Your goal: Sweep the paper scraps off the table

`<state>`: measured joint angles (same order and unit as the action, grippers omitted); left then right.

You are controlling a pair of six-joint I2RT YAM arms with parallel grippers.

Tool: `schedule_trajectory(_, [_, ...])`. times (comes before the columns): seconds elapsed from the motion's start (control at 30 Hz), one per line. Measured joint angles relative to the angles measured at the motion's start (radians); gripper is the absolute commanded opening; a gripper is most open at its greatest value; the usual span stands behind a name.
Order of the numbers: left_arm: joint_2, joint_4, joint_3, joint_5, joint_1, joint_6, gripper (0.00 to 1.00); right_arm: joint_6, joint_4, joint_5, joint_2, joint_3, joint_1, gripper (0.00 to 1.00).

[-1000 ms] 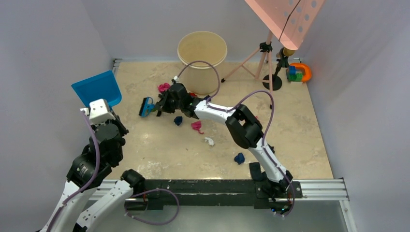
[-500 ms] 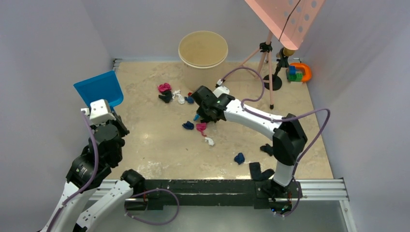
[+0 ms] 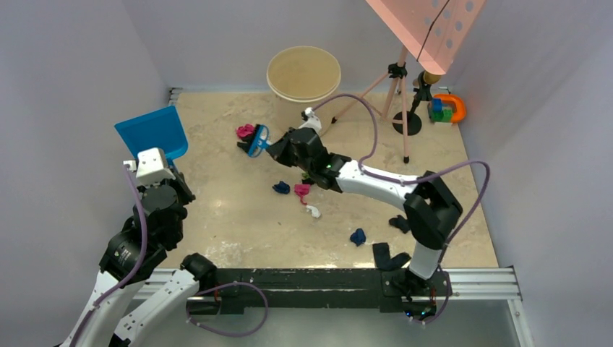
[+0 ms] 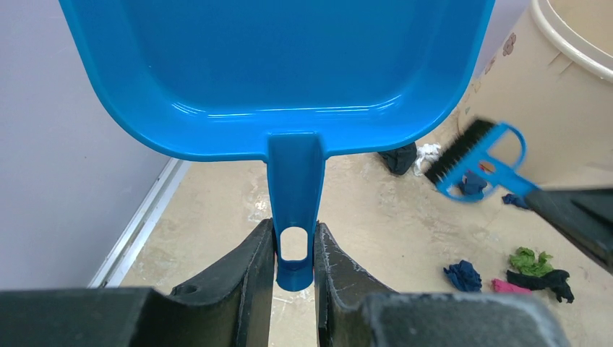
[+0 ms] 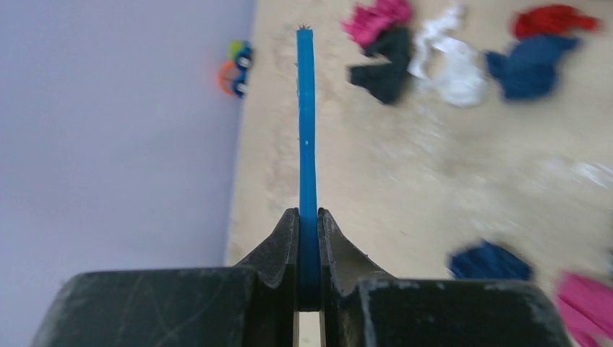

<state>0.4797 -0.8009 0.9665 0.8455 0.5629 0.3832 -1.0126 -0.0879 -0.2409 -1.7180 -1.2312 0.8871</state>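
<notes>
Paper scraps (image 3: pixel 301 189): every one in view lies on the table (image 3: pixel 231 217).

Change from one second ago:
- The brush (image 3: pixel 256 139) was over bare table left of the far cluster. Half a second ago the right arm had carried it to the cluster's right side. Now its head sits at the cluster's left edge, just beside the pink and black wads. It is blurred in the left wrist view, and I cannot tell whether the bristles touch the table.
- In the nearer group, the dark blue and pink wads lie slightly further right than a second ago. They are unchanged over the last half second.
- The right arm's elbow has swung out to the right.
- The dustpan (image 3: pixel 152 131) has drifted slightly right.

Appearance of scraps: small crumpled wads, each far smaller than the dustpan.
- Far cluster, in front of the bucket (image 3: pixel 303 72): pink, black, white, dark blue and red, packed close, some touching.
- Nearer group: dark blue, pink, green and black, with a white wad just toward the arms.
- Apart at front right: one dark blue wad and two black ones.

Grippers:
- The right gripper (image 5: pixel 309 238) has its jaws clamped on the brush's thin blue handle.
- The left gripper (image 4: pixel 294 249) has its jaws closed on the dustpan's handle, with the pan held up off the table near the left wall.
</notes>
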Motion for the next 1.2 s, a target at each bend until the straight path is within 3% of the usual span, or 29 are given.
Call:
schedule_trajectory(0.2, [0.000,0.000,0.000,-0.005,0.000,0.000,0.00,-0.071,-0.200,0.019,-0.220,-0.199,0.018,0.00])
schedule_trajectory(0.33, [0.000,0.000,0.000,-0.005,0.000,0.000,0.00,-0.169,-0.231,-0.056,-0.372,-0.329,0.041,0.00])
schedule_trajectory(0.53, [0.000,0.000,0.000,-0.005,0.000,0.001,0.00,-0.354,-0.070,-0.208,-0.581,-0.585,0.078,0.00])
schedule_trajectory(0.73, [0.000,0.000,0.000,-0.005,0.000,0.001,0.00,-0.498,0.093,-0.274,-0.661,-0.669,0.081,0.00])
schedule_trajectory(0.97, [-0.003,0.000,0.000,-0.001,0.000,0.002,0.00,-0.653,0.294,-0.285,-0.650,-0.643,0.053,0.00])
schedule_trajectory(1.2, [-0.013,0.000,0.000,-0.001,0.000,0.010,0.00,-0.773,0.439,-0.297,-0.280,-0.235,0.046,0.00])
